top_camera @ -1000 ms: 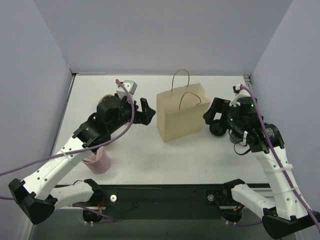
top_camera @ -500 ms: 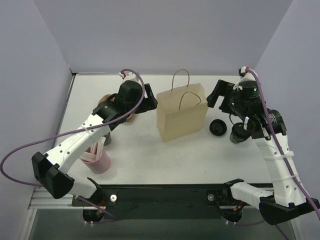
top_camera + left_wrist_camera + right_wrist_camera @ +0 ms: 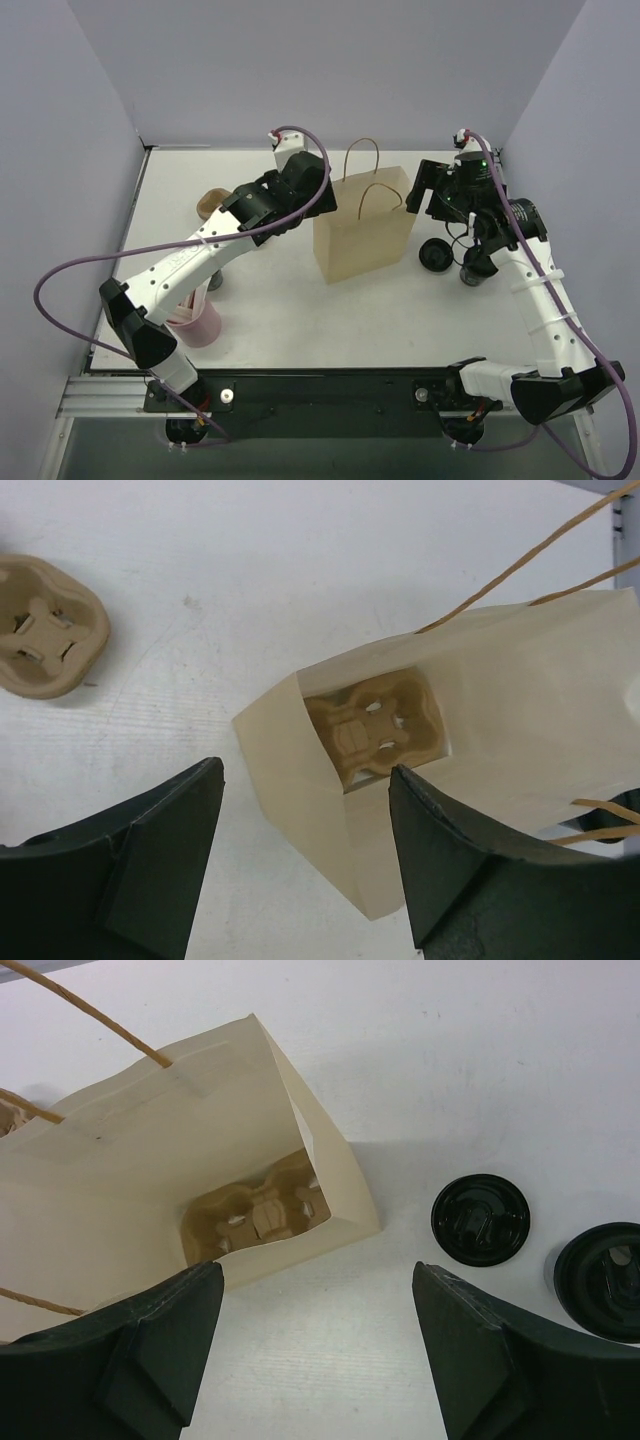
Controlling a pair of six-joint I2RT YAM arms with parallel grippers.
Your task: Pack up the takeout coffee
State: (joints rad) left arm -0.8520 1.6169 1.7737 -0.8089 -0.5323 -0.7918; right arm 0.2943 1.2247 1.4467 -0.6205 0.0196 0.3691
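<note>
Beside the paper bag point(image 3: 150, 1150) sit the takeout coffee point(image 3: 605, 1280) and another dark lid point(image 3: 479, 1219).

In the top view the left arm point(image 3: 190, 265) stretches from lower left to upper centre, the right arm point(image 3: 535, 290) climbs the right edge, and the wrist views show the left gripper point(image 3: 305, 780) and right gripper point(image 3: 317, 1275) with fingers spread wide, seemingly clasping nothing.

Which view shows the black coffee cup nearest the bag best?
The right wrist view: the takeout coffee cup is close, though cut off at the right edge. The top external view shows it small; the left wrist view, not at all.
</note>
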